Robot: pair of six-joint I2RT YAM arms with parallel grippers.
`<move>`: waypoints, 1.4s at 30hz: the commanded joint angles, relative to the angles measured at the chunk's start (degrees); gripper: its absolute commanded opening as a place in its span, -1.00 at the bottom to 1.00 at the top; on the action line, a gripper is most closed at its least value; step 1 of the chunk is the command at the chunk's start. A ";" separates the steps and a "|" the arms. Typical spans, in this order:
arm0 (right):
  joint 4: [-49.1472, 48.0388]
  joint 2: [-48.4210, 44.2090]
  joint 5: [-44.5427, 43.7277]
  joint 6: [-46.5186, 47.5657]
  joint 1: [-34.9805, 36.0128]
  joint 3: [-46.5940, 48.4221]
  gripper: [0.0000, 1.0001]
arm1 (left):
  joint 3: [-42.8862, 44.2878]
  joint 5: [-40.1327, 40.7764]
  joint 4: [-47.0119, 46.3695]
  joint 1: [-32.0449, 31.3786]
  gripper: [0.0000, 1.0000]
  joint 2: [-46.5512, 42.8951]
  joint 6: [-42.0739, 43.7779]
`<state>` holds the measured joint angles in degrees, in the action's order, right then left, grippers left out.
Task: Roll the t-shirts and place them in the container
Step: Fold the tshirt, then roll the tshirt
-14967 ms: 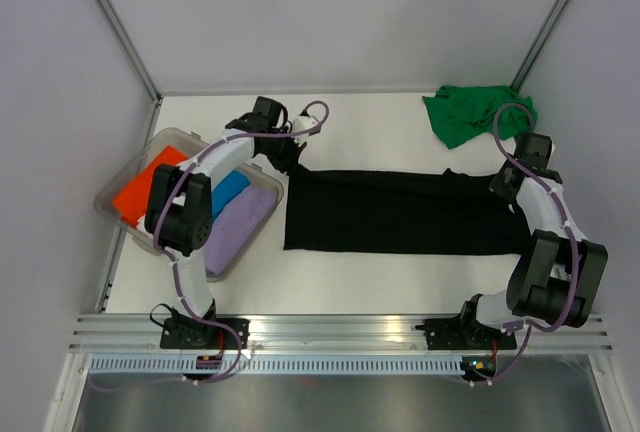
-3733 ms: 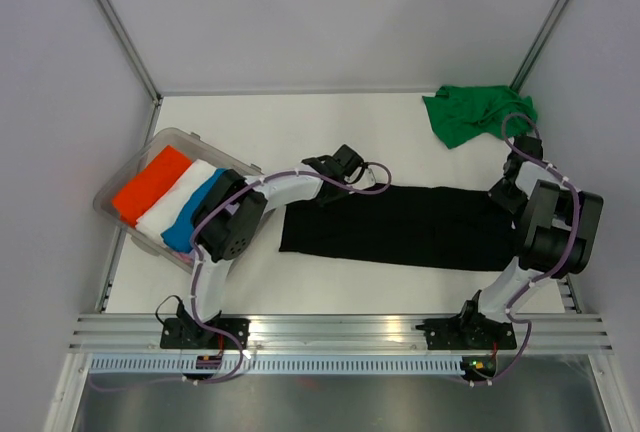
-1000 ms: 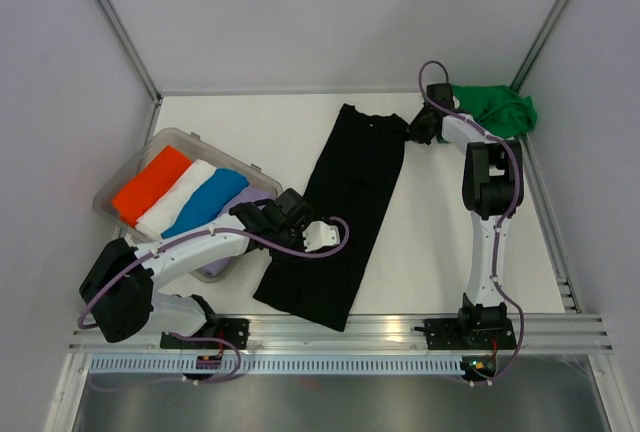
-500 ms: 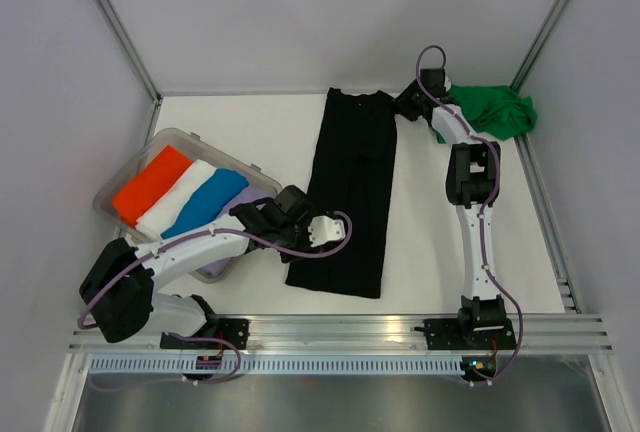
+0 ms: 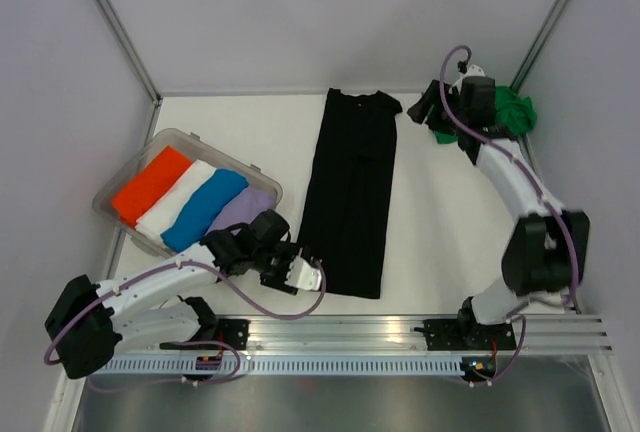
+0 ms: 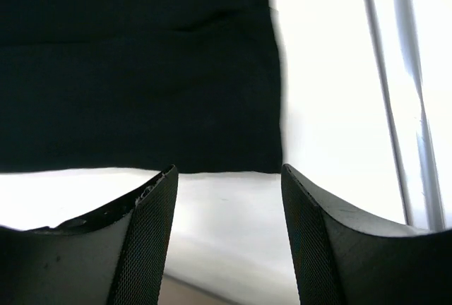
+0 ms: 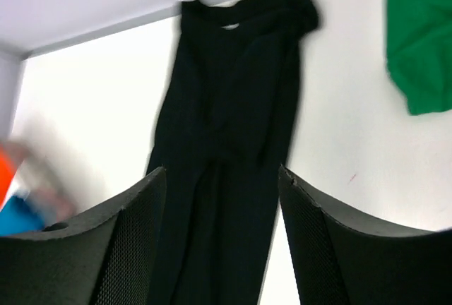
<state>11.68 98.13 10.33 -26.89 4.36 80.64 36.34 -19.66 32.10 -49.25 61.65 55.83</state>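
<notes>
Black t-shirt [image 5: 350, 192] folded lengthwise, green t-shirt [image 5: 518, 112] crumpled, far corner

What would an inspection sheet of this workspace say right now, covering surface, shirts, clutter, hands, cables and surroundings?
Surface: white table, no spills or marks seen.
Job's things: black shirt folded into a long flat strip, collar at the far edge, not yet rolled; green shirt crumpled in the far right corner.
Clutter: clear bin on the left holding orange, white, blue and purple cloth rolls.
Grippers: left hand open and empty beside the strip's near end; right hand open and empty between the collar and the green shirt.
Cables: purple cables loop along both arms, none snagged on cloth.
Surroundings: plain pale walls, metal rail along the near edge.
</notes>
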 commanded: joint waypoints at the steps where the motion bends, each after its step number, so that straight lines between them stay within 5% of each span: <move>1: -6.50 -19.57 7.25 9.03 4.24 -17.24 0.40 | -3.72 -2.40 1.56 -1.46 0.31 -2.32 9.64; 5: -4.04 -35.17 11.46 21.78 13.98 -31.66 0.36 | -5.75 -2.93 1.65 -4.78 0.31 -3.73 9.99; 10: -3.96 -53.81 24.10 37.06 16.82 -44.77 0.35 | -8.74 3.48 -2.28 -7.87 0.20 -0.39 8.25; 15: 14.12 -55.77 25.00 55.59 20.24 -47.77 0.28 | -10.06 7.18 -5.38 -8.14 0.17 0.49 4.11; 20: 23.02 -53.48 21.07 71.17 31.55 -50.57 0.21 | -10.85 9.38 -6.69 -8.05 0.15 0.05 2.62; 27: 15.68 -51.02 10.25 72.68 48.36 -55.15 0.20 | -11.46 8.06 -7.31 -8.05 0.08 -0.30 1.91; 34: 6.87 -41.89 2.95 71.63 60.93 -57.18 0.21 | -11.29 7.62 -7.93 -8.05 -0.55 0.76 -0.20; 39: 7.74 -35.20 -2.31 70.58 62.96 -54.98 0.23 | -9.97 7.80 -6.88 -8.05 -0.93 0.40 -3.09; 42: 7.92 -35.89 -4.35 70.05 62.88 -56.82 0.19 | -8.65 5.52 -3.54 -7.96 -0.95 -0.65 -5.64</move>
<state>19.62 62.15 10.46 43.42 66.98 24.84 25.47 -11.57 25.50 -57.08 62.17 54.94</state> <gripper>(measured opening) 0.601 0.029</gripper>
